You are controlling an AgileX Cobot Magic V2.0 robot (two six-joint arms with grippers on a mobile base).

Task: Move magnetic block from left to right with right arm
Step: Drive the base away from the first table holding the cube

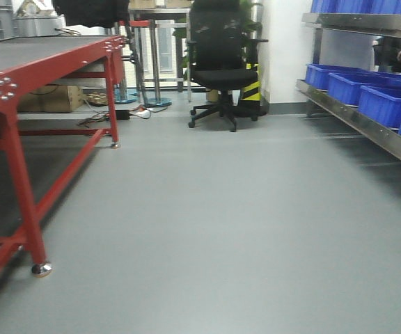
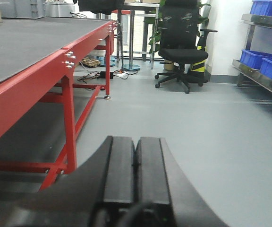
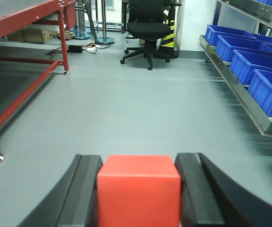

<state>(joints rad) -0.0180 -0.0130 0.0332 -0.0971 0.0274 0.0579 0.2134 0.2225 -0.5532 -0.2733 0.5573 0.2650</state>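
Observation:
In the right wrist view the magnetic block (image 3: 139, 191), a plain matte red cube, fills the space between my right gripper's (image 3: 139, 163) two black fingers (image 3: 85, 189), which press on its left and right faces. It hangs above the grey floor. My left gripper (image 2: 136, 142) shows in the left wrist view with its two black fingers (image 2: 119, 170) pressed flat together and nothing between them. Neither gripper nor the block appears in the exterior front-facing view.
A red-framed table (image 1: 19, 76) with a dark top stands on the left. A black office chair (image 1: 221, 62) is at the back. Steel shelving with blue bins (image 1: 367, 90) runs along the right. Cardboard boxes (image 1: 51, 97) and cables lie under the table.

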